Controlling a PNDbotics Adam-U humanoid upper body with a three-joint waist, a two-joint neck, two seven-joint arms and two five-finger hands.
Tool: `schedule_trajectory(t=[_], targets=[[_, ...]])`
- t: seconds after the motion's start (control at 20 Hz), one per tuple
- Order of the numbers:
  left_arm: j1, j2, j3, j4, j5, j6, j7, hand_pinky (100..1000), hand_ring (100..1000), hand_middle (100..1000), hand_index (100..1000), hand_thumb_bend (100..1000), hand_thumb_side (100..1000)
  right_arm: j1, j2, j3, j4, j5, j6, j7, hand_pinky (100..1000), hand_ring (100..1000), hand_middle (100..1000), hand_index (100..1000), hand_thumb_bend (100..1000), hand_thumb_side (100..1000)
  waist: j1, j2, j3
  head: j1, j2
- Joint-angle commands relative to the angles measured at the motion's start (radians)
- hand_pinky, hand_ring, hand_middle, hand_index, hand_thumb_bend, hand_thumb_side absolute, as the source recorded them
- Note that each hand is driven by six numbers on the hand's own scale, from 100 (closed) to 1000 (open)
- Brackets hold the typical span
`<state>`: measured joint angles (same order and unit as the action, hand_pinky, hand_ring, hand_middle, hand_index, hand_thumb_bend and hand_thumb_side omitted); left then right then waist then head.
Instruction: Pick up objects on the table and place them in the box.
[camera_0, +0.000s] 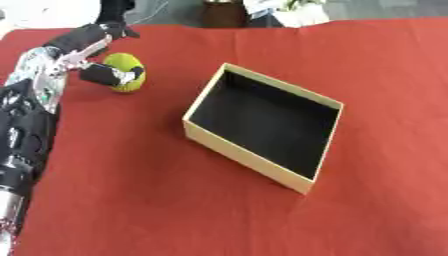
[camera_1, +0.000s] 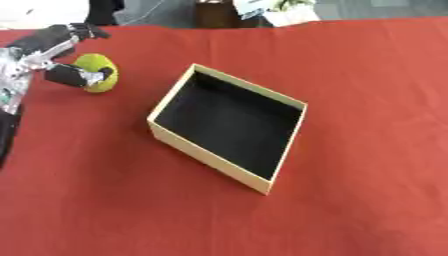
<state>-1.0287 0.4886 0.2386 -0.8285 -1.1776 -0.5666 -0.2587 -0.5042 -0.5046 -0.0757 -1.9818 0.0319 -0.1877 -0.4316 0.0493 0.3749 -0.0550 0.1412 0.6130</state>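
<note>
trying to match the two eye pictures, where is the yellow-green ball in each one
Left eye view: the ball is upper left, at the left hand, left of the box.
Right eye view: the ball is nearer the left edge.
Shared landmark: the box's near corner points toward the bottom right.

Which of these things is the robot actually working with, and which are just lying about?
In the job: yellow-green ball, left hand around it, open box with nothing in it.

Just there: red tablecloth, dark and white items at the far edge, too unclear to name.
</note>
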Motion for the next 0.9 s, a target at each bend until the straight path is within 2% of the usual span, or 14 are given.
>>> schedule_trajectory(t=[0.05, 0.25, 0.35, 0.4, 0.5, 0.7, 0.75, 0.85, 0.9], targets=[[-0.008, 0.021, 0.007, -0.017, 0.000, -0.003, -0.016, 816, 864, 839, 927, 289, 547, -0.007, -0.012, -0.004, -0.018, -0.004, 0.001, -0.001, 765, 707, 567, 738, 100, 542, -0.002, -0.028, 0.002, 0.001, -0.016], [0.001, 0.024, 0.011, -0.010, -0.008, 0.005, -0.038, 805, 857, 833, 925, 226, 431, -0.005, -0.012, -0.005, -0.018, -0.005, 0.000, -0.004, 765, 706, 566, 737, 100, 541, -0.003, -0.026, 0.004, 0.001, -0.021], [0.006, 0.023, 0.012, -0.002, -0.011, 0.006, -0.056, 800, 854, 830, 925, 173, 286, -0.005, -0.012, -0.004, -0.018, -0.006, -0.001, -0.005, 765, 704, 565, 737, 100, 541, -0.004, -0.025, 0.005, 0.001, -0.023], [0.008, 0.023, 0.012, 0.001, -0.014, 0.006, -0.067, 792, 850, 827, 924, 147, 185, -0.005, -0.011, -0.004, -0.018, -0.006, -0.001, -0.005, 764, 704, 565, 737, 100, 542, -0.004, -0.025, 0.005, 0.001, -0.024], [0.011, 0.023, 0.013, 0.005, -0.020, 0.010, -0.089, 782, 845, 822, 922, 132, 100, -0.004, -0.011, -0.004, -0.018, -0.006, -0.001, -0.006, 764, 703, 564, 736, 100, 541, -0.005, -0.025, 0.006, 0.000, -0.025], [0.015, 0.023, 0.016, 0.004, -0.039, 0.030, -0.101, 739, 819, 799, 921, 130, 100, -0.003, -0.010, -0.004, -0.018, -0.007, -0.003, -0.007, 764, 702, 564, 736, 100, 540, -0.006, -0.025, 0.007, 0.000, -0.029], [0.016, 0.024, 0.016, 0.004, -0.045, 0.034, -0.098, 680, 761, 756, 919, 124, 100, -0.003, -0.010, -0.004, -0.018, -0.007, -0.003, -0.007, 764, 702, 564, 735, 100, 541, -0.006, -0.025, 0.007, 0.000, -0.030], [0.019, 0.023, 0.015, 0.007, -0.054, 0.040, -0.088, 644, 693, 704, 916, 108, 100, -0.002, -0.009, -0.004, -0.018, -0.008, -0.003, -0.008, 764, 702, 563, 735, 100, 541, -0.005, -0.025, 0.007, -0.001, -0.030], [0.019, 0.023, 0.015, 0.009, -0.056, 0.041, -0.082, 624, 613, 677, 910, 100, 100, -0.003, -0.009, -0.004, -0.018, -0.008, -0.004, -0.008, 764, 702, 563, 735, 100, 541, -0.005, -0.025, 0.006, -0.001, -0.030]])
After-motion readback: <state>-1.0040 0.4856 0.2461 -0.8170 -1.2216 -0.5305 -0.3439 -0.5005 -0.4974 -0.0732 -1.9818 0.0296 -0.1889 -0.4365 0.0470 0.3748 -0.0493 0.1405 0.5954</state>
